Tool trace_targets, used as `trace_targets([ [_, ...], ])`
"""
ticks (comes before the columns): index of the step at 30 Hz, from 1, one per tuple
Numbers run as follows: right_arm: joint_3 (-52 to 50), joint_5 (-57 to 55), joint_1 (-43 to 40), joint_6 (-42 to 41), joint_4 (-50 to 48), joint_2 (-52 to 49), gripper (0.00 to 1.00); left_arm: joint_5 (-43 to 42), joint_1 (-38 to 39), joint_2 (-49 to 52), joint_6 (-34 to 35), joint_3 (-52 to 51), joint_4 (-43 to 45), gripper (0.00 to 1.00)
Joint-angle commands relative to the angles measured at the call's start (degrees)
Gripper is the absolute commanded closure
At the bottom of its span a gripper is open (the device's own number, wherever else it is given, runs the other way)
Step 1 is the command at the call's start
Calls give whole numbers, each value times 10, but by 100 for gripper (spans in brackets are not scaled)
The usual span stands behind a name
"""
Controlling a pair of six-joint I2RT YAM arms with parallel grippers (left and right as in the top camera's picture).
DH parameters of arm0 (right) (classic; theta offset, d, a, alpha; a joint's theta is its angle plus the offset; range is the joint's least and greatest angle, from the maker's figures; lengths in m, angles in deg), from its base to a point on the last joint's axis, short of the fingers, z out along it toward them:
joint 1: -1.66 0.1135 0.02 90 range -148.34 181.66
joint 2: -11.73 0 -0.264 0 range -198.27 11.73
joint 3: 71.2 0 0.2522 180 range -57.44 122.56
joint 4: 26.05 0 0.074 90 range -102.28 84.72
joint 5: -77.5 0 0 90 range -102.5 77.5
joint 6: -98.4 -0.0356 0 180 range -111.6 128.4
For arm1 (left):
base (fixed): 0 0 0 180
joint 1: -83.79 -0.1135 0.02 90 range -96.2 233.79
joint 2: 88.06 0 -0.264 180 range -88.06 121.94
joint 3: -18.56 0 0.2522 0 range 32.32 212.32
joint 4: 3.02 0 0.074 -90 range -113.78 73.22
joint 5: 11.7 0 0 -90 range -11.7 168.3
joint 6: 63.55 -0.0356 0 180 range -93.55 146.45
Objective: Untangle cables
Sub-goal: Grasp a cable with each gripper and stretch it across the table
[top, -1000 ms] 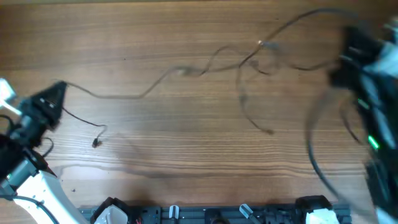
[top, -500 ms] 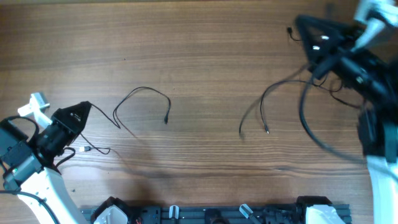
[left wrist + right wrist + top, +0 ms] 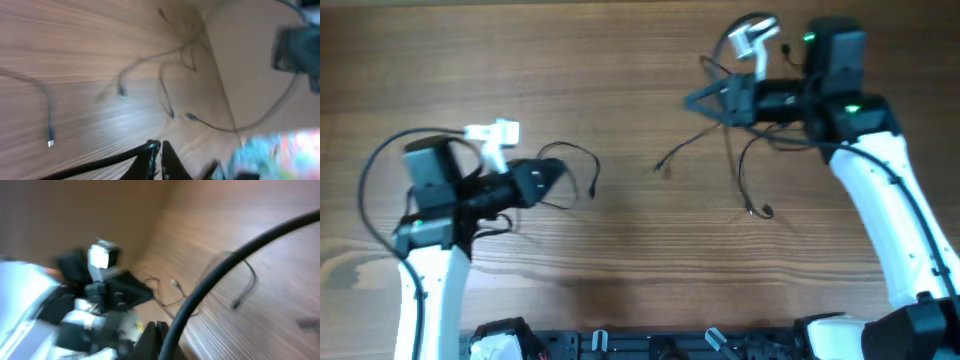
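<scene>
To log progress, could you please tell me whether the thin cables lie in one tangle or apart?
Apart: one cable loops by the left end effector, the other cables lie by the right end effector, bare table between.

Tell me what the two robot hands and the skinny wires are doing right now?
left gripper: shut, apparently pinching the left cable.
right gripper: shut, holding the right cables.
left cable: a loose open loop by its gripper, apart from the other wires.
right cables: bunched at the gripper, with their loose ends trailing away from it.
</scene>
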Motion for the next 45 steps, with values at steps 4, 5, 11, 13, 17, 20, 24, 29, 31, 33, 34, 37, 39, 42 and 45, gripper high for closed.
trace_targets([
  [4, -1, -592, 104, 143, 235, -10, 0, 163, 156, 73, -11, 0, 46, 0],
  [5, 0, -639, 102, 142, 258, -12, 0, 201, 154, 73, -3, 0, 38, 0],
  [11, -1, -759, 50, -8, 311, -13, 0, 622, 130, 73, 156, 0, -99, 0],
  [13, 0, -759, 21, -14, 270, -20, 0, 626, 117, 73, 158, 0, -103, 0],
  [17, 0, -752, -75, -2, 168, -83, 0, 626, 108, 73, 169, 0, -102, 0],
  [20, 0, -761, -126, -12, 112, -134, 0, 626, 108, 73, 169, 0, -102, 0],
  [24, 0, -756, -157, -240, 91, -174, 0, 626, 108, 73, 169, 0, -102, 0],
  [29, 0, -845, -160, -335, 66, -213, 0, 595, 108, 73, 169, 0, -102, 0],
  [31, 0, -893, -160, -256, 41, -232, 0, 585, 108, 73, 169, 0, -102, 0],
  [33, 0, -898, -160, -230, 34, -253, 0, 585, 108, 73, 169, 0, -102, 0],
  [34, 0, -898, -160, -230, 34, -265, 0, 585, 108, 73, 169, 0, -102, 0],
  [37, 0, -895, -160, -211, 34, -311, 0, 585, 108, 73, 169, 0, -102, 0],
  [39, 0, -884, -160, -186, 34, -325, 7, 585, 108, 73, 169, 0, -102, 0],
  [42, 0, -849, -160, -148, 31, -326, 43, 585, 108, 73, 169, 0, -102, 0],
  [45, 0, -838, -160, -96, 32, -326, 64, 585, 108, 73, 169, 0, -102, 0],
])
